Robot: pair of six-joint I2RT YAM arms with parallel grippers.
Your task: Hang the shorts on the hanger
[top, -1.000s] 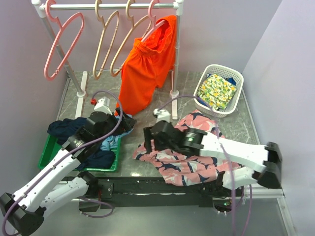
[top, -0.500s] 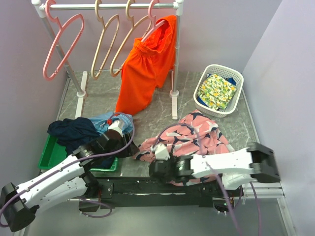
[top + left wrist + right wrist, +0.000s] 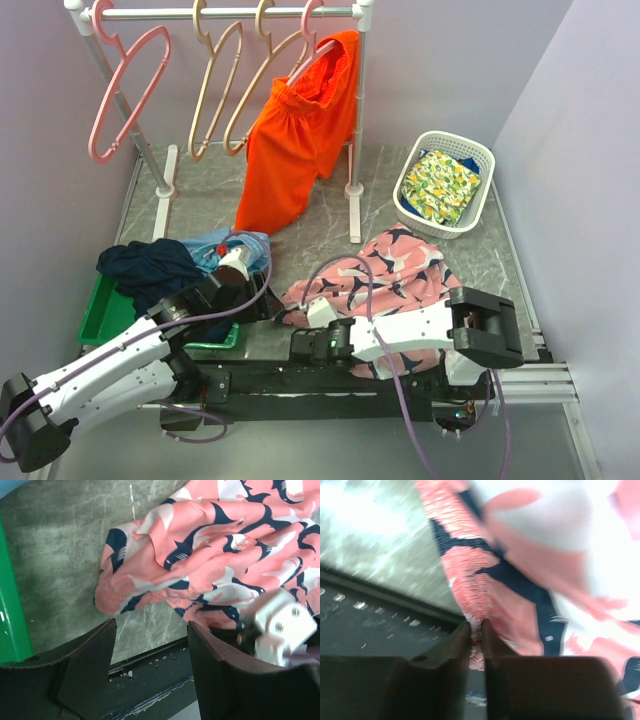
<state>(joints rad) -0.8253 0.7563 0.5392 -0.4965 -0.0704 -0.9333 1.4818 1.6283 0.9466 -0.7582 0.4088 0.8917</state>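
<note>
While the shorts [image 3: 405,270] lie crumpled on the grey marbled counter [image 3: 300,250] near its front edge, the right fingers [image 3: 462,645] are pressed together on the gathered waistband. A fold of pink cloth is pinched in the thin slit between them. In the overhead view the right arm reaches leftward along the front edge, so the pinch sits at the near left part of the garment.

The left fingers [image 3: 100,645] stand wide apart with nothing between them. They are held low over the front of the counter, close to the leftmost lobe of the shorts but apart from it. Through their gap the wrist view shows bare marble and the dark front edge.

A green tray [image 3: 95,310] lies just left of that arm, with dark blue clothes [image 3: 140,262] and a light blue piece [image 3: 215,245] heaped on it.

The hanger [image 3: 196,150] hangs bare on the white rack [image 3: 230,13] at the back of the counter, well apart from the shorts. A second tan hanger [image 3: 234,143] hangs just to its right and a pink hanger [image 3: 100,150] to its left. Orange shorts [image 3: 295,150] hang at the rack's right end. At the back right, a white basket [image 3: 480,150] holds a green-yellow floral cloth [image 3: 445,185].
</note>
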